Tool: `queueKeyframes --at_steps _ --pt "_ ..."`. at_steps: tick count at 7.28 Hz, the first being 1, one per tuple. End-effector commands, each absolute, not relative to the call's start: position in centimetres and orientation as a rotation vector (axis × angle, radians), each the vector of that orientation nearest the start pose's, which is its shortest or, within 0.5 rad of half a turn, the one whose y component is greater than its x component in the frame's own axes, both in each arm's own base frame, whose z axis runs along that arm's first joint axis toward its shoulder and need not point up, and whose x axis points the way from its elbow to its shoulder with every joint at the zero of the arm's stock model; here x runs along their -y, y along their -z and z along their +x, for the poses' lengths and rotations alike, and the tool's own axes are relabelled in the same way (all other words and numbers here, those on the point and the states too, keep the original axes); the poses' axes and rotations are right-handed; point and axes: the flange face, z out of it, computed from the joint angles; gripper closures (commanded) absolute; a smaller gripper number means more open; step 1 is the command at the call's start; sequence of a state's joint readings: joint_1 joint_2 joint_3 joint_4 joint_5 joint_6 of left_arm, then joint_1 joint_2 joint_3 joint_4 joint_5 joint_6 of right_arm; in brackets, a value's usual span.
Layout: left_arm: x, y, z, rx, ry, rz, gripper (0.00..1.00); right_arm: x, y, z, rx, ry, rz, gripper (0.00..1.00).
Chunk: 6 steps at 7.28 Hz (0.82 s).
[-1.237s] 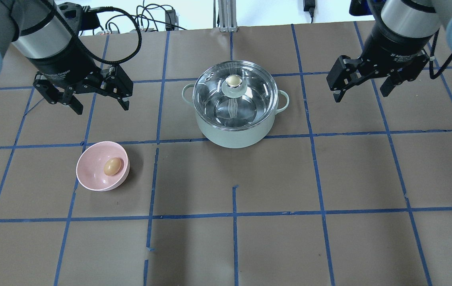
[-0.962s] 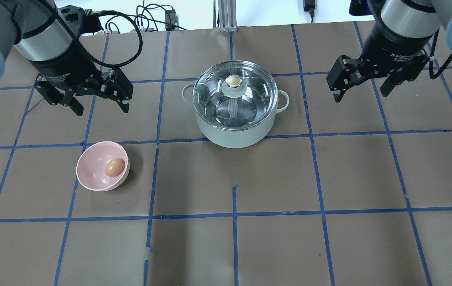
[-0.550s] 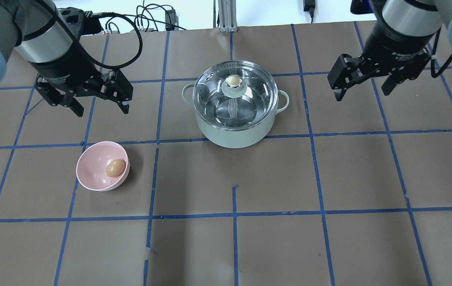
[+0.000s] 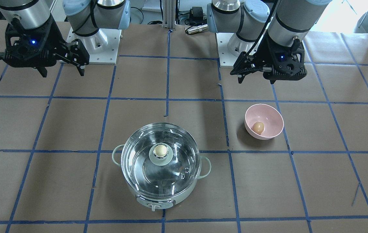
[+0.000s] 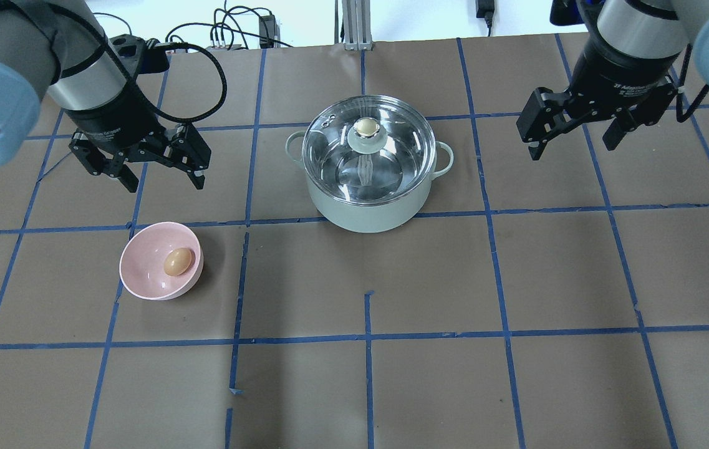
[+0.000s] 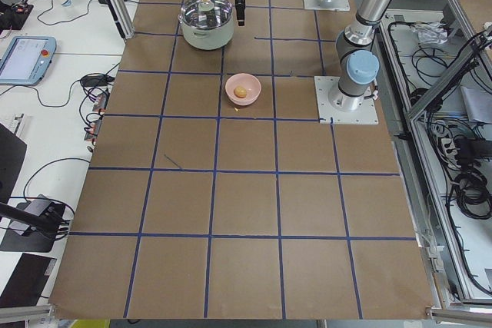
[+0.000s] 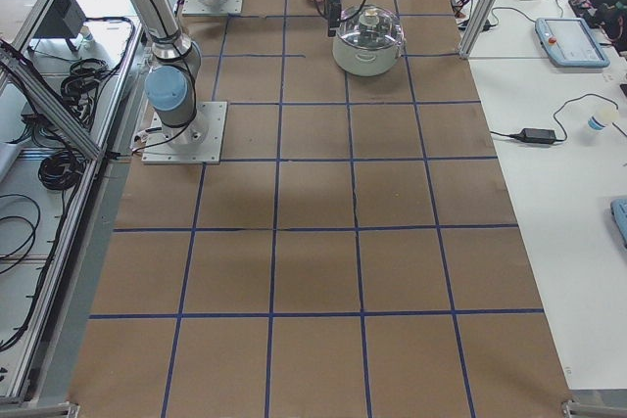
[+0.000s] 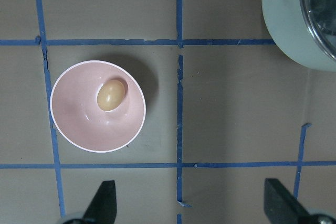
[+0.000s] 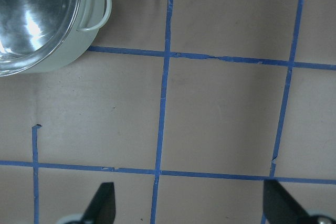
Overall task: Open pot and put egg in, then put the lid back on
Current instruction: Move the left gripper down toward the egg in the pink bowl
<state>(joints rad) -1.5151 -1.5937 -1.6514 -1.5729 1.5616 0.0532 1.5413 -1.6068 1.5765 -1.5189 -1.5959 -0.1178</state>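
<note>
The pale-green pot (image 5: pixel 366 209) stands mid-table with the glass lid (image 5: pixel 395 159) on it, cream knob (image 5: pixel 366 127) on top. The tan egg (image 5: pixel 178 261) lies in a pink bowl (image 5: pixel 142 271) left of the pot. My left gripper (image 5: pixel 162 181) is open and empty, above the table just behind the bowl. Its wrist view shows the egg (image 8: pixel 110 95) and the bowl (image 8: pixel 79 129) ahead of its fingers (image 8: pixel 102 205). My right gripper (image 5: pixel 572 149) is open and empty, well to the right of the pot. The pot's handle (image 9: pixel 100 3) shows in its wrist view.
The table is covered in brown paper with a blue tape grid (image 5: pixel 366 337). Cables (image 5: pixel 229 31) lie beyond the far edge. In the front-facing view the pot (image 4: pixel 158 197) is nearest the camera and the bowl (image 4: pixel 274 119) sits between it and the left arm's base.
My left gripper has moved a little toward the pink bowl and stays open. The right gripper has hardly moved. Pot, lid, bowl and egg are where they were.
</note>
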Motion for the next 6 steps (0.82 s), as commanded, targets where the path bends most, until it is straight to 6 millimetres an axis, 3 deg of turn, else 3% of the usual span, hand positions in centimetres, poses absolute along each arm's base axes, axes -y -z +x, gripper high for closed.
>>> queueKeyframes --at_steps 1,3,4,6 --pt "51.2 -37.3 -7.3 -3.157 -0.102 0.016 0.02 48.2 -49.8 11.8 -3.156 0.002 -0.157 0.0" --pt "49.9 -32.4 -5.8 -3.111 -0.008 0.245 0.01 48.3 -49.6 11.7 -3.169 -0.009 -0.163 0.0" --pt "48.8 -31.2 -6.0 -3.089 -0.028 0.363 0.01 48.4 -49.5 11.7 -3.168 -0.013 -0.161 0.0" --pt "48.1 -30.0 -5.4 -3.067 -0.042 0.4 0.02 48.7 -49.1 11.7 -3.158 -0.027 -0.158 0.0"
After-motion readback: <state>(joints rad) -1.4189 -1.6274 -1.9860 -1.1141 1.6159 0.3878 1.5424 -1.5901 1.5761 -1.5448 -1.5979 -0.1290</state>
